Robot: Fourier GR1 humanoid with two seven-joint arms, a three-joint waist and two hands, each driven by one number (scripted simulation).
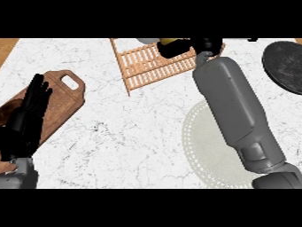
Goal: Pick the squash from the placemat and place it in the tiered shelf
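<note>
Counter [133,146]: white marble, wood edges at the far corners; wide bare stretch at centre.
Placemat [202,146]: pale, round, partly under the right forearm.
Cutting board [65,99]: left.
Tiered shelf [150,64]: slatted wood, far edge.
Pan [290,66]: dark, far right.
Left hand [29,113]: fingers straight, resting over the board.
Right hand [192,45]: over the shelf, curled round the squash [169,42].

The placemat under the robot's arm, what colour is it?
The round placemat is pale cream-white with a lacy dotted edge, seen best in the head view.
</note>
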